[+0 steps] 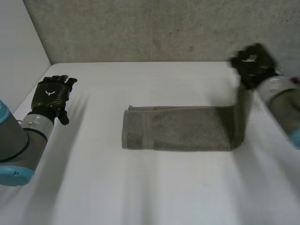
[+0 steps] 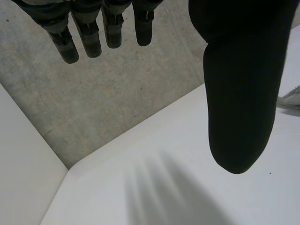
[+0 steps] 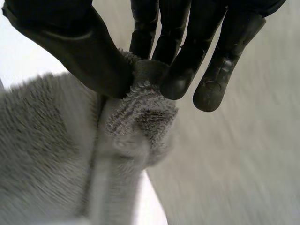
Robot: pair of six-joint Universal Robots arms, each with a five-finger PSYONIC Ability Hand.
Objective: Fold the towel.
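Note:
A grey towel [image 1: 178,128] lies as a long folded strip across the middle of the white table [image 1: 154,187]. Its right end is lifted off the table and hangs from my right hand [image 1: 253,63], which is raised above the table's back right. In the right wrist view the thumb [image 3: 79,51] and fingers [image 3: 180,70] pinch a bunched corner of the towel [image 3: 136,112]. My left hand [image 1: 51,96] hovers over the table's left side, well clear of the towel, fingers [image 2: 89,35] straight and spread, holding nothing.
A grey concrete wall [image 1: 154,28] runs behind the table's back edge. A white side panel [image 1: 18,51] stands at the left. Bare table surface lies in front of the towel and to its left.

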